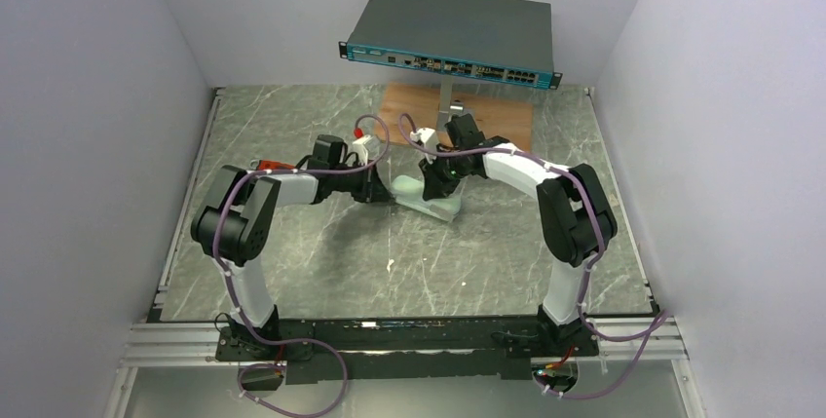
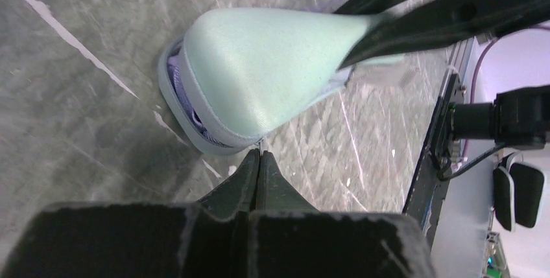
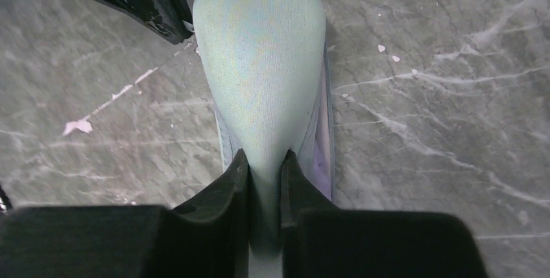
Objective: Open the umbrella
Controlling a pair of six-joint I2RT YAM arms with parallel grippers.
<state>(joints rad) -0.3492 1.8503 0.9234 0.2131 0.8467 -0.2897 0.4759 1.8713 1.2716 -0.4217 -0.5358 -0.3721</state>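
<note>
A mint-green oblong case (image 1: 430, 201) lies mid-table, its upper shell (image 2: 259, 64) lifted off the lower rim. In the gap shows the umbrella's (image 3: 321, 151) pale lavender fabric (image 2: 176, 74); the rest of the umbrella is hidden inside. My right gripper (image 3: 264, 161) is shut on the pinched middle of the case's upper shell (image 3: 259, 64). My left gripper (image 2: 261, 153) is shut at the case's left rim (image 1: 387, 194), with a thin silver zipper pull caught between its tips.
A network switch (image 1: 448, 33) on a stand rises behind the case, over a wooden board (image 1: 492, 114). A red-handled object (image 1: 273, 165) lies by the left arm. Grey walls close in the marble table (image 1: 321, 252) on both sides.
</note>
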